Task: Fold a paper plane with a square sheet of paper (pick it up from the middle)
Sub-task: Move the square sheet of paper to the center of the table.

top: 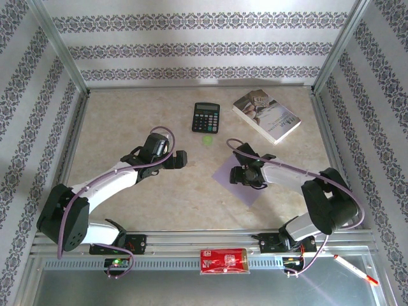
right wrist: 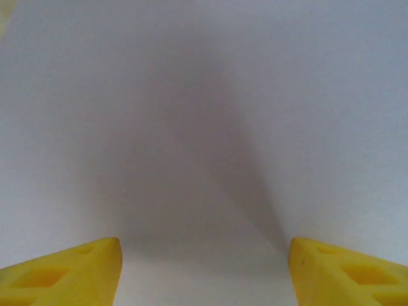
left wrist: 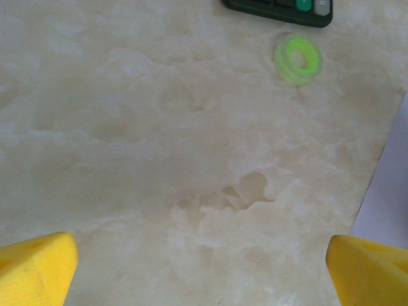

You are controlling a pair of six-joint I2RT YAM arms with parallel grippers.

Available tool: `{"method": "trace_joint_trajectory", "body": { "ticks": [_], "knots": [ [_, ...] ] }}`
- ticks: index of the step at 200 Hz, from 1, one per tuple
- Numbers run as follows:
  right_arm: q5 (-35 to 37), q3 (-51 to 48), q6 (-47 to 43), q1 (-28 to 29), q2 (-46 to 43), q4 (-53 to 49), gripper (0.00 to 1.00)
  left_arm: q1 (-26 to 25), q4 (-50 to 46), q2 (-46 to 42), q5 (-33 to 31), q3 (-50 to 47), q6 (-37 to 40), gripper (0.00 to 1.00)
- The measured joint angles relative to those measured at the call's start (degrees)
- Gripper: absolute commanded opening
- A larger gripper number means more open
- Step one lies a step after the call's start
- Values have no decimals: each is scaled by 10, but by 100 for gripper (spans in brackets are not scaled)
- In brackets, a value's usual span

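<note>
The square sheet of paper [top: 250, 194] lies flat on the marble table, right of centre, pale lilac and turned like a diamond. My right gripper [top: 236, 176] sits low over its middle. In the right wrist view the paper [right wrist: 204, 95] spans everything, with a soft shadow running up between the yellow fingers [right wrist: 70, 271]. The right gripper [right wrist: 204, 268] is open, its jaws apart on the sheet. My left gripper [top: 182, 159] hovers left of the paper, open [left wrist: 203, 268] over bare table. The sheet's edge [left wrist: 390, 197] shows at the right. No paper plane is formed.
A black calculator [top: 206, 117] and a small green disc [top: 207, 139] lie behind the paper, and both appear in the left wrist view [left wrist: 298, 58]. A white-covered book [top: 266, 115] lies at the back right. A red packet [top: 223, 261] and a pen [top: 355, 269] rest on the front rail.
</note>
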Motion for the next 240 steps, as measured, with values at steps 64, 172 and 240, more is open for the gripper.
{"method": "trace_joint_trajectory", "body": {
  "ticks": [64, 172, 240],
  "knots": [
    [-2, 13, 29, 80, 21, 27, 60, 20, -3, 0, -24, -2, -2, 100],
    [-83, 187, 91, 227, 175, 109, 65, 68, -91, -132, -21, -35, -37, 98],
    [-115, 87, 41, 39, -69, 90, 90, -56, -206, -53, 3, 40, -38, 100]
  ]
}}
